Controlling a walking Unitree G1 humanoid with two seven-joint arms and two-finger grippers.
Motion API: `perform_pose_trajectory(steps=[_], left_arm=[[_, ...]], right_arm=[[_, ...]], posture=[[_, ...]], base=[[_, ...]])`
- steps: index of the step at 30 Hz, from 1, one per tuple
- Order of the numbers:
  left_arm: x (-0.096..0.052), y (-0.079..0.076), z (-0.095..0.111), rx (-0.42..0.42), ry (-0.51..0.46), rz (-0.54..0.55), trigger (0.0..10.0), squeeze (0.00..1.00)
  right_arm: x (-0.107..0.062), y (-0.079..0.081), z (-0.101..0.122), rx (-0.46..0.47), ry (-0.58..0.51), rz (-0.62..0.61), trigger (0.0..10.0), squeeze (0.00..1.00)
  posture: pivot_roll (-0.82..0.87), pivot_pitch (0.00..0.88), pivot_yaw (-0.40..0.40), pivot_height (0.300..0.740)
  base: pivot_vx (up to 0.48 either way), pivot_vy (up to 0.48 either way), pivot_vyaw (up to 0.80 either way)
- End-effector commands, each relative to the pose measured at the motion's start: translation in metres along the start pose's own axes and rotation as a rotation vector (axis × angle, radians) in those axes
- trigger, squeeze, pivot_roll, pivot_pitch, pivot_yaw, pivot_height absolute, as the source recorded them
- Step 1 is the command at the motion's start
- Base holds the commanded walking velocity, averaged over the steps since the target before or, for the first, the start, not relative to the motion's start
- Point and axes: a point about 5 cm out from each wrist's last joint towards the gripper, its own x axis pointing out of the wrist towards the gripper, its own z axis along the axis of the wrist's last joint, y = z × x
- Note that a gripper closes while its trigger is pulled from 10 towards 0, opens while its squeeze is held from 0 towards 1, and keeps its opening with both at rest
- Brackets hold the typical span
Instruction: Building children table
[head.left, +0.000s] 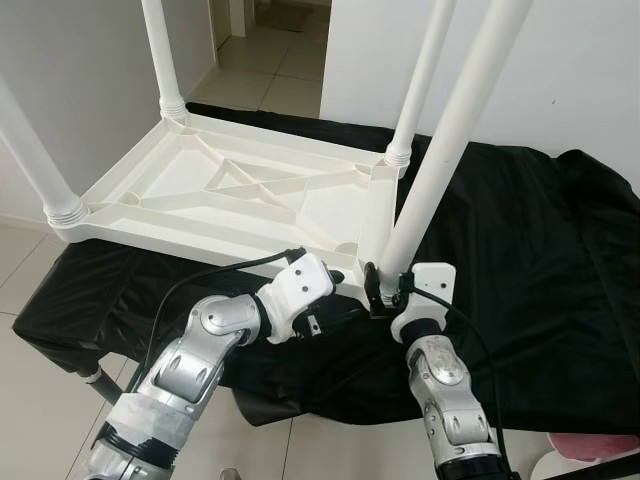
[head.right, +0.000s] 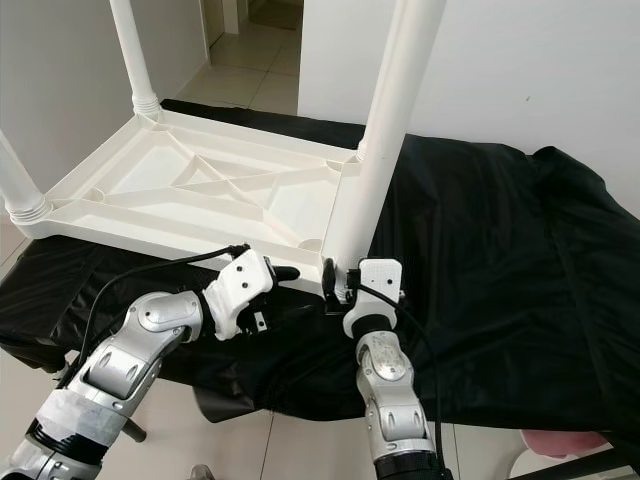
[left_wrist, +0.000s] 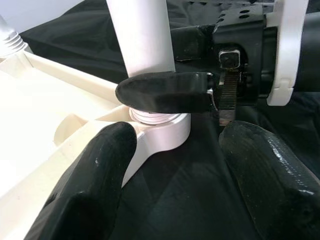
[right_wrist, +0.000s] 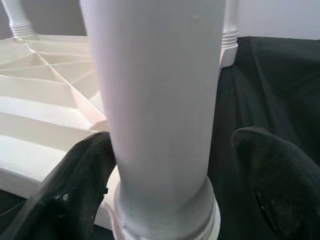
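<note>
A white plastic children's table lies upside down on a black cloth. Three white legs stand in its corners: the far left, the near left and the far right. A fourth leg stands with its threaded base in the near right corner socket. My right gripper is open around the base of this leg, with one finger against it and the other clear. My left gripper is open beside the same corner, fingers spread at the socket.
The black cloth hangs over the front edge of the low support, with tiled floor below on the left. White walls stand behind, and a doorway opens at the back. A pinkish object sits at the lower right.
</note>
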Motion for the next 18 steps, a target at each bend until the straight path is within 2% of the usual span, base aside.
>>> perform_pose_trajectory(steps=[1, 8, 9, 11, 16, 18], left_arm=[[-0.002, 0.001, 0.003, -0.007, -0.019, 0.053, 10.0, 0.00], [-0.004, 0.000, 0.005, -0.062, -0.037, 0.048, 10.0, 0.00], [-0.005, 0.000, 0.005, -0.073, -0.039, 0.047, 10.0, 0.00], [-0.005, -0.001, 0.005, -0.074, -0.038, 0.039, 10.0, 0.00], [-0.004, -0.003, 0.005, -0.072, -0.039, 0.029, 10.0, 0.00], [-0.003, -0.005, 0.006, -0.069, -0.038, 0.020, 10.0, 0.00]], right_arm=[[-0.003, -0.002, 0.002, 0.014, -0.018, 0.014, 10.0, 0.00], [-0.005, -0.003, 0.004, 0.016, -0.028, 0.067, 10.0, 0.00], [-0.005, -0.006, 0.007, 0.012, -0.044, 0.143, 10.0, 0.00], [-0.004, -0.010, 0.009, 0.014, -0.040, 0.199, 10.0, 0.00], [0.000, -0.017, 0.013, -0.005, -0.047, 0.282, 10.0, 0.00], [0.006, -0.023, 0.019, -0.029, -0.051, 0.391, 10.0, 0.00]], posture=[[-0.01, 0.002, -0.072, 0.740], [-0.02, 0.016, -0.070, 0.740], [-0.02, 0.024, -0.060, 0.740], [-0.02, 0.029, -0.059, 0.740], [-0.02, 0.034, -0.058, 0.740], [-0.01, 0.039, -0.059, 0.740]], base=[[0.000, 0.000, 0.00], [0.000, 0.000, 0.00], [0.000, 0.000, 0.00], [0.000, 0.000, 0.00], [0.000, 0.000, 0.00], [0.000, 0.000, 0.00]])
